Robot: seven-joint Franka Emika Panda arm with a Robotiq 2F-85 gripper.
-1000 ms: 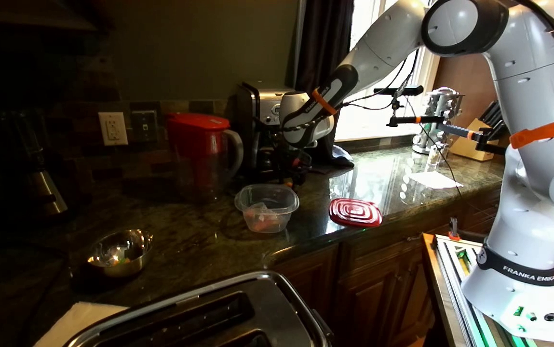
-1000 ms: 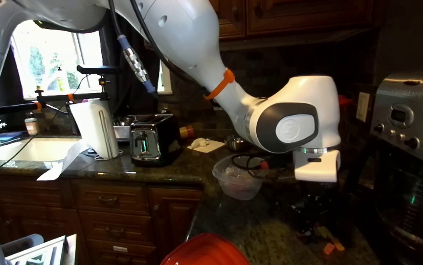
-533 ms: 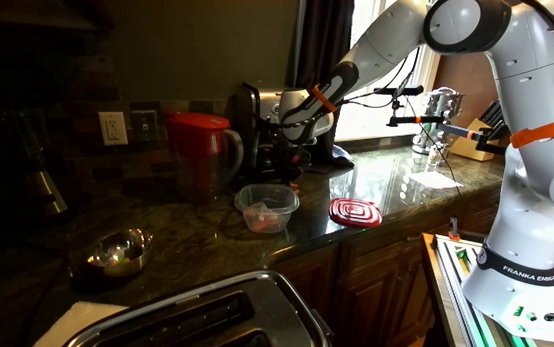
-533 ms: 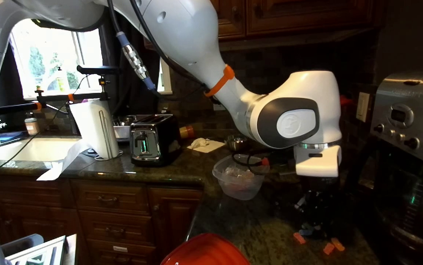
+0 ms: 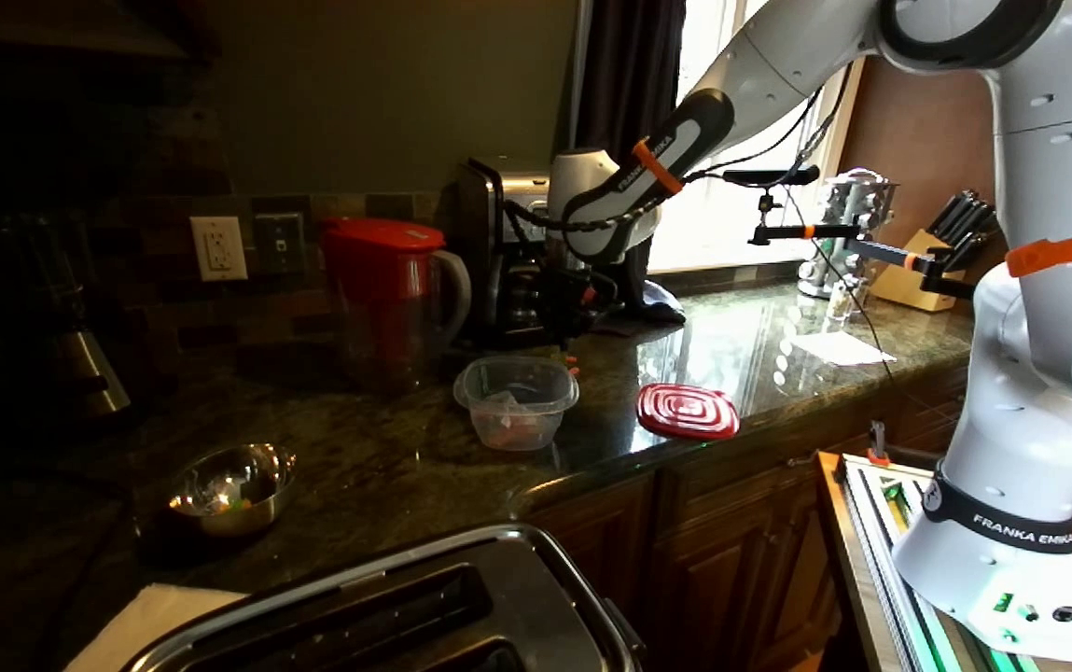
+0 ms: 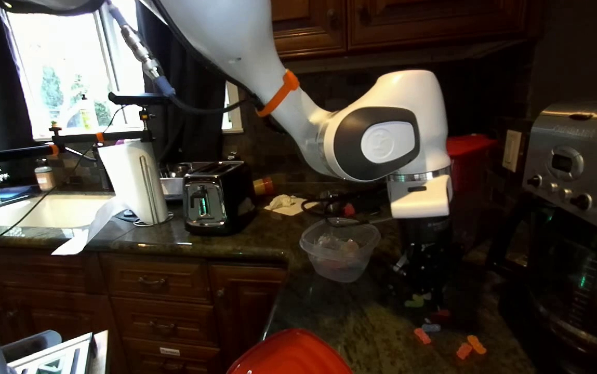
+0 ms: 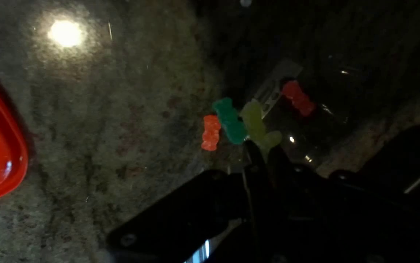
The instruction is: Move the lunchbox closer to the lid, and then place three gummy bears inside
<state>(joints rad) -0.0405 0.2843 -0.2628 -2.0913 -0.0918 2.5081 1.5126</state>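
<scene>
Now the arm rises, the lunchbox standing near but apart from the lid, and the gripper, freshly closed, pinches a yellow gummy bear, so one sweet seems ready to carry over

Kitchen countertop of dark, mottled, polished stone. On it stand a clear tub, a metal bowl, a red pitcher, a coffee maker, a toaster and a knife block. A red lid lies flat, near the tub but apart; several gummy bears lie loose between the lid and the coffee maker.
</scene>
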